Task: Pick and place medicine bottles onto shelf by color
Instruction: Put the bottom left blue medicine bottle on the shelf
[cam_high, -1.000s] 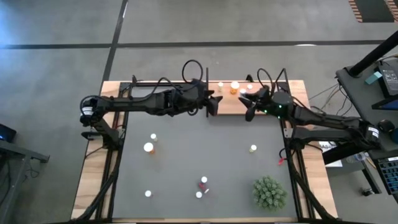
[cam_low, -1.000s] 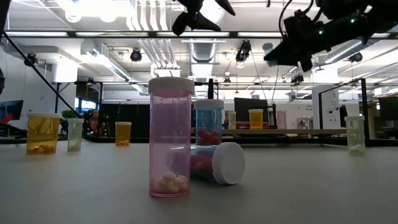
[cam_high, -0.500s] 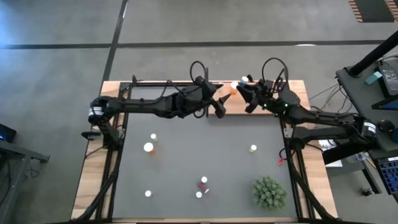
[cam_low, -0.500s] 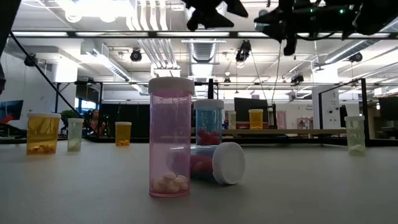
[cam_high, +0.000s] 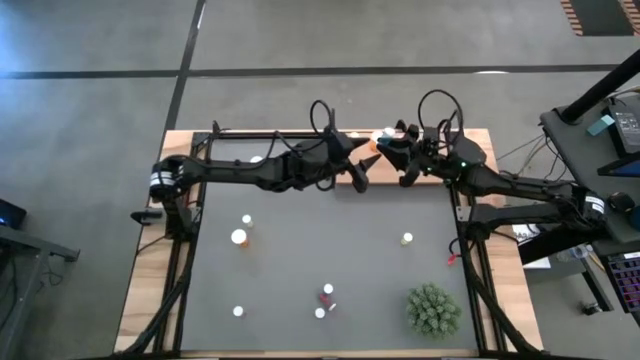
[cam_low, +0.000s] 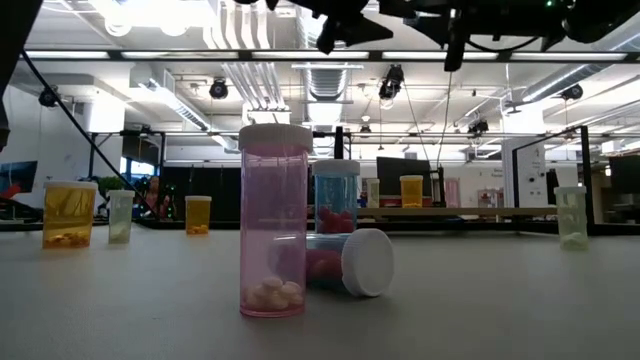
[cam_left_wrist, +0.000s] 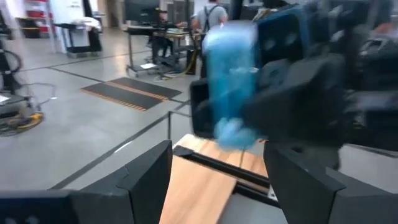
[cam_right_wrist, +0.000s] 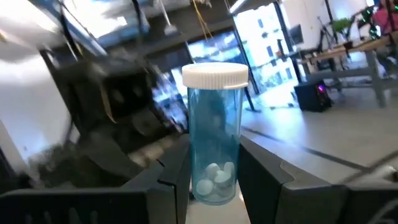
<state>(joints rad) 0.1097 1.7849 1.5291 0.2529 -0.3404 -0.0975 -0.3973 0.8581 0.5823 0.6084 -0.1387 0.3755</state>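
Blue bottle (cam_right_wrist: 214, 134) in right fingers (cam_right_wrist: 264, 171) (shelf (cam_high: 300, 168) edge below)

The high view looks straight down on the whole dark grey desk mat (cam_high: 330, 250). The low view sits at desk height, close behind a tall pink transparent bottle (cam_low: 274, 221). Both wrist views face the same blue transparent white-capped bottle (cam_right_wrist: 214, 134).

open-plan lab: exposed ceiling ducts (cam_low: 250, 85), workbenches (cam_right_wrist: 345, 59), taped concrete floor (cam_high: 100, 90).

We see a grey concrete floor (cam_high: 100, 60) crossed by dark lines, ceiling ducts (cam_low: 245, 80) with bright lamps, distant desks (cam_left_wrist: 149, 34).
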